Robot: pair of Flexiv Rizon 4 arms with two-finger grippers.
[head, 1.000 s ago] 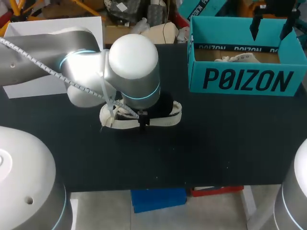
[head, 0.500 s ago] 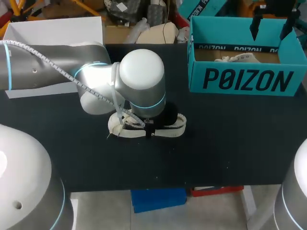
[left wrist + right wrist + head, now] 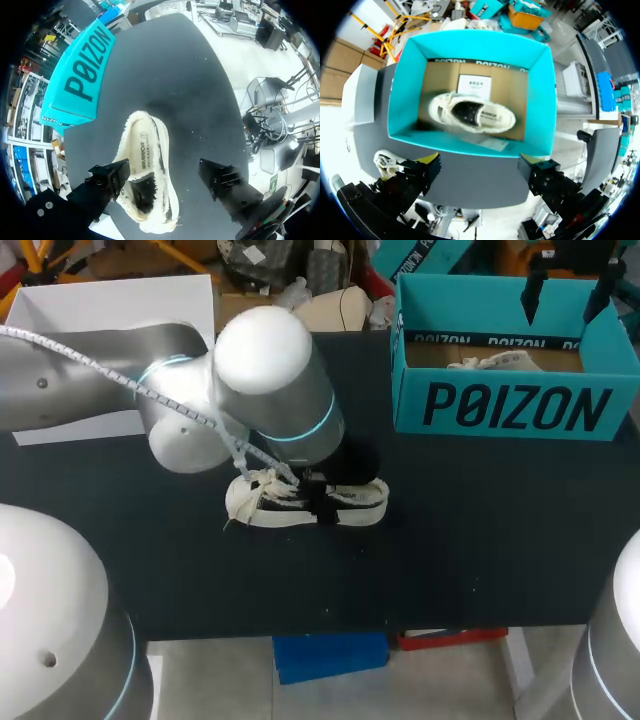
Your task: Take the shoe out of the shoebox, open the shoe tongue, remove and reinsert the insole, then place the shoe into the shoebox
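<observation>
The left arm (image 3: 260, 355) hides the left gripper (image 3: 165, 179) and the middle of the shoe (image 3: 255, 505) at the head view's centre. Its wrist has swung toward the upper left since a moment ago, uncovering more of the shoe, which has stayed put. The left gripper is spread wide, with the shoe under and between its fingers; whether they touch is unclear. The right gripper (image 3: 480, 172) hangs spread over the shoebox (image 3: 540, 100).

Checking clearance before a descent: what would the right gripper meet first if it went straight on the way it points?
Probably the cream-white sneaker lying in the open teal cardboard shoebox; the right gripper points down at it, depth unclear.
</observation>
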